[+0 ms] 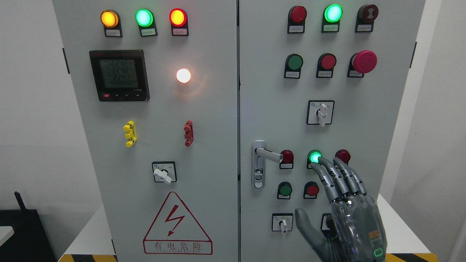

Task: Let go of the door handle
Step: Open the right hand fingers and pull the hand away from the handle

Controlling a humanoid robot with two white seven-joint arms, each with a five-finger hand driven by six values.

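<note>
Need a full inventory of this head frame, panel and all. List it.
cabinet: 1, grey, two doors, fills the frame
door handle: 1, silver lever, right door's left edge, untouched
lit lamps: 6; orange, green, red top left; white below; green top right; green by the fingertips
meter: 1, black, left door
emergency stop: 1, red, upper right
warning triangle: 1, red outline, left door bottom
right hand: 1, grey, open, fingers extended, right of the handle
</note>
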